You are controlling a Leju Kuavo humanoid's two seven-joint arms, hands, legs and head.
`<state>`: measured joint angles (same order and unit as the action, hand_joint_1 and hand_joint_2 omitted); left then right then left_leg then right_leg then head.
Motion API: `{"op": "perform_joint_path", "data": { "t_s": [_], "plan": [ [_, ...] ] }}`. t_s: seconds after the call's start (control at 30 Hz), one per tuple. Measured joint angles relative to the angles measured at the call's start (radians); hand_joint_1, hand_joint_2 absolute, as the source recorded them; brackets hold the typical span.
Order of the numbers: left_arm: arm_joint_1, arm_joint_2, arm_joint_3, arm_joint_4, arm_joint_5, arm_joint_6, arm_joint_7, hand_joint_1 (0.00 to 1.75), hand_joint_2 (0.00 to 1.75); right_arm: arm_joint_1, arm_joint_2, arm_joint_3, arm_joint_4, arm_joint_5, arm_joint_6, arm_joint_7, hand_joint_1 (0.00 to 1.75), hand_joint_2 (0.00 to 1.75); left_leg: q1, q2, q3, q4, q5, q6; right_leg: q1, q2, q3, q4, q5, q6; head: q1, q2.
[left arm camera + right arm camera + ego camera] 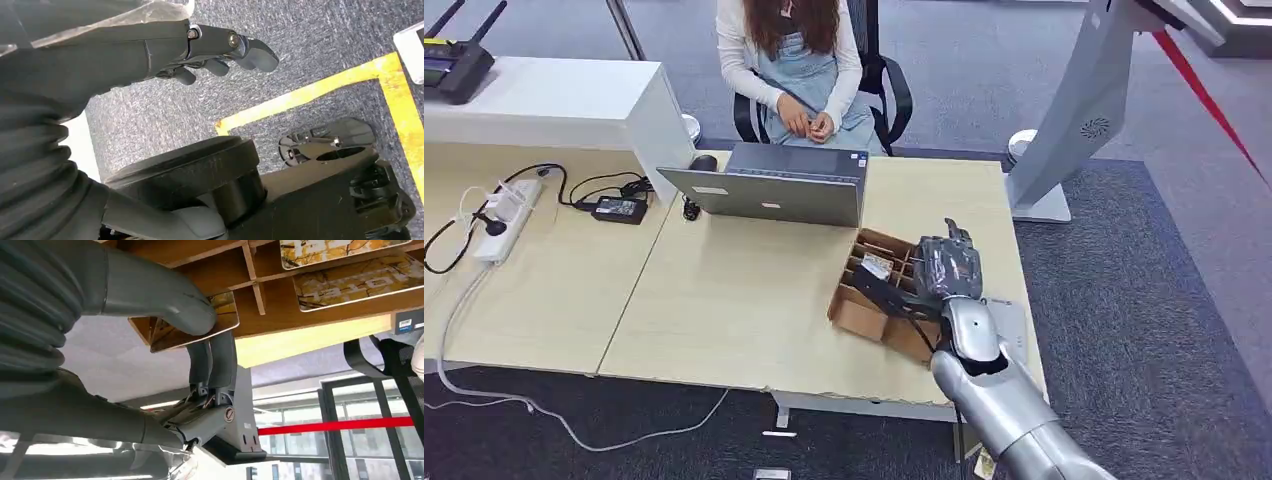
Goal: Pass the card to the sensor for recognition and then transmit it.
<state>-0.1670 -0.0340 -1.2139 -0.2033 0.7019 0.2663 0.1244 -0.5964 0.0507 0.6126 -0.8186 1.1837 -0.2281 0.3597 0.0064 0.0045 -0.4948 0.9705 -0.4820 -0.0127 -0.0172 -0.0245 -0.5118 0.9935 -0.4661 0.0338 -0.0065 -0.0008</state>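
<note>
Right hand (pixel 946 268) was over the box (pixel 864 318) at the desk's (pixel 724 300) right front edge. In the right wrist view its thumb and fingers (pixel 212 357) pinched a card (pixel 225 315) at a box slot, so it was grasping the card, which sat at the box and not yet clear of it. More cards (pixel 350 277) lay in neighbouring slots. Judged stage: early, pick-up only; lifting out, showing to the sensor and handing over all left. Which item was the sensor, cannot tell.

Left hand (pixel 220 50) hung beside the body above grey carpet with a yellow line (pixel 310 92), fingers open and nearly straight, holding nothing.

Surface was light wood. A laptop (pixel 774 190) stood at the back edge, a power strip (pixel 504 220) and adapter (pixel 619 208) on the left desk, a router (pixel 454 65) on a white counter. A person (pixel 794 70) sat behind the laptop in an office chair. Room was office-like: grey-blue carpet, a white machine base (pixel 1074 120) on the right, and red tape (pixel 1204 95).
</note>
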Motion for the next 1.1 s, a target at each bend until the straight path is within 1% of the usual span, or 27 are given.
{"op": "perform_joint_path", "data": {
  "t_s": [0.1,0.13,0.2,0.23,0.27,0.3,0.37,0.47,0.5,0.57,0.7,0.83,0.9,1.0,1.1],
  "plan": [
    [0.000,0.000,-0.003,0.000,0.000,0.000,0.000,0.00,1.75,0.000,0.000,0.000,-0.001,0.000,-0.001,0.000,1.61,1.75,0.000,0.000,0.000,0.000,0.000,0.000,0.000,0.000,0.000,0.000,0.000,0.000,0.000,0.000],
    [-0.001,0.000,-0.004,0.000,0.000,0.000,0.000,0.00,1.75,0.000,0.000,0.000,-0.001,0.000,-0.002,0.000,1.59,1.75,0.000,0.000,0.000,0.000,0.000,0.000,0.000,0.000,0.000,0.000,0.000,0.000,0.000,0.000],
    [-0.001,0.000,-0.008,0.000,0.000,0.004,-0.001,0.00,1.75,0.001,-0.001,-0.001,-0.002,0.000,-0.009,0.000,1.64,1.75,0.000,0.000,0.000,0.000,0.000,0.000,0.000,0.000,0.000,0.000,0.000,0.000,0.000,0.000],
    [-0.001,0.000,-0.009,0.000,0.000,0.004,-0.002,0.00,1.75,0.002,0.000,-0.001,-0.002,0.000,-0.016,0.000,1.64,1.75,0.000,0.000,0.000,0.000,0.000,0.000,0.000,0.000,0.000,0.000,0.000,0.000,0.000,0.000],
    [-0.001,0.000,-0.009,0.000,0.001,0.005,-0.002,0.00,1.75,0.002,0.000,-0.001,-0.003,0.000,-0.030,0.000,1.64,1.75,0.000,0.000,0.000,0.000,0.000,0.000,0.000,0.000,0.000,0.000,0.000,0.000,0.000,0.000],
    [-0.001,0.000,-0.010,0.000,0.002,0.006,-0.002,0.00,1.75,0.003,0.000,-0.002,-0.009,-0.006,-0.051,-0.005,1.68,1.75,0.000,0.000,0.000,0.000,0.000,0.000,0.000,0.000,0.000,0.000,0.000,0.000,0.000,0.000],
    [-0.001,0.000,-0.010,0.000,0.005,0.008,-0.003,0.00,1.75,0.003,0.000,-0.002,-0.018,-0.016,-0.086,-0.016,1.68,1.75,0.000,0.000,0.000,0.000,0.000,0.000,0.000,0.000,0.000,0.000,0.000,0.000,0.000,0.000],
    [0.001,0.000,-0.011,0.000,0.011,0.018,-0.003,0.00,1.75,0.003,0.000,-0.004,-0.045,-0.044,-0.163,-0.061,1.71,1.75,0.000,0.000,0.000,0.000,0.000,0.000,0.000,0.000,0.000,0.000,0.000,0.000,0.000,0.000],
    [0.002,0.000,-0.011,0.000,0.013,0.020,-0.003,0.00,1.75,0.003,0.000,-0.005,-0.065,-0.050,-0.176,-0.068,1.73,1.75,0.000,0.000,0.000,0.000,0.000,0.000,0.000,0.000,0.000,0.000,0.000,0.000,0.000,0.000],
    [0.004,0.000,-0.011,0.000,0.019,0.021,-0.005,0.00,1.75,0.005,0.002,-0.006,-0.127,-0.055,-0.159,-0.065,1.71,1.75,0.000,0.000,0.000,0.000,0.000,0.000,0.000,0.000,0.000,0.000,0.000,0.000,0.000,0.000],
    [0.005,0.000,-0.011,0.000,0.032,0.021,-0.009,0.00,1.75,0.011,0.007,-0.006,-0.286,-0.047,-0.098,-0.029,1.73,1.75,0.000,0.000,0.000,0.000,0.000,0.000,0.000,0.000,0.000,0.000,0.000,0.000,0.000,0.000],
    [0.006,0.000,-0.010,0.001,0.042,0.021,-0.011,0.00,1.75,0.015,0.010,-0.005,-0.460,-0.061,-0.090,-0.024,1.73,1.75,0.000,0.000,0.000,0.000,0.000,0.000,0.000,0.000,0.000,0.000,0.000,0.000,0.000,0.000],
    [0.006,0.000,-0.010,0.001,0.042,0.018,-0.011,0.00,1.75,0.015,0.010,-0.004,-0.538,-0.093,-0.090,-0.024,1.73,1.75,0.000,0.000,0.000,0.000,0.000,0.000,0.000,0.000,0.000,0.000,0.000,0.000,0.000,0.000],
    [0.006,0.000,-0.011,0.001,0.038,0.016,-0.011,0.00,1.75,0.004,0.011,-0.005,-0.617,-0.131,-0.076,-0.024,1.75,1.75,0.000,0.000,0.000,0.000,0.000,0.000,0.000,0.000,0.000,0.000,0.000,0.000,0.000,0.000],
    [0.005,0.000,-0.013,0.001,0.032,0.015,-0.015,0.00,1.75,-0.026,0.020,-0.004,-0.646,-0.166,-0.065,-0.022,1.75,1.75,0.000,0.000,0.000,0.000,0.000,0.000,0.000,0.000,0.000,0.000,0.000,0.000,0.000,0.000]
  ]
}}
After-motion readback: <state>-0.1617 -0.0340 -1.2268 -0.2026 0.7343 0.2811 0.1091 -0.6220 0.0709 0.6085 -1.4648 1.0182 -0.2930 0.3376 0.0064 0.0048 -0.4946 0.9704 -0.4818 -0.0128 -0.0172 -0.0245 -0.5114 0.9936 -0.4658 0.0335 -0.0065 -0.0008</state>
